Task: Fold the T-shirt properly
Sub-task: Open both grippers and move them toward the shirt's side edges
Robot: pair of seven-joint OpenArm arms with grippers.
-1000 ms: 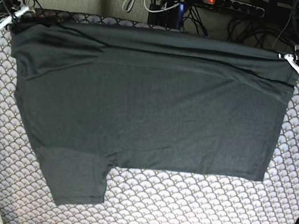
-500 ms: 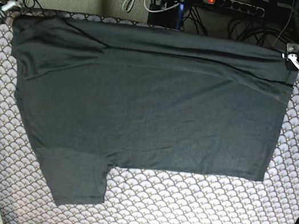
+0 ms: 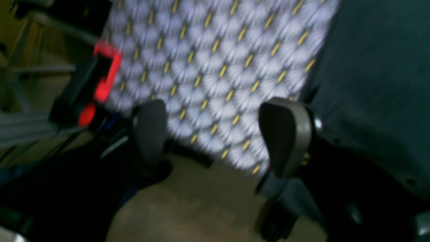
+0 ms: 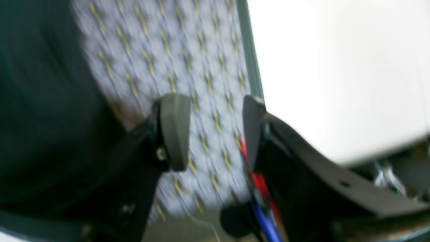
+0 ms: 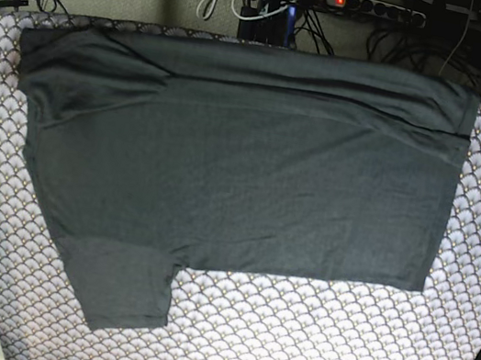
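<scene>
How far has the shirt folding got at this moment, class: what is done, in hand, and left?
Done: the dark charcoal soft-fabric T-shirt lies folded once across the scallop-patterned table cover, a fold ridge near its far edge. In hand: nothing; the left tool and right tool are open and empty beside the cloth. Left: one sleeve protrudes at the near side, so further folds remain.

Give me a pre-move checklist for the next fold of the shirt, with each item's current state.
1. Left end effector open and holding nothing: ok.
2. Right end effector open and holding nothing: ok.
3. Both end effectors off the T-shirt, over the patterned table cover: ok.
4. Shirt lying flat: mostly ok; creases run along its far edge.
5. One sleeve laid out at the near edge: ok.
6. Which side faces up: no print shows, otherwise cannot tell.
</scene>
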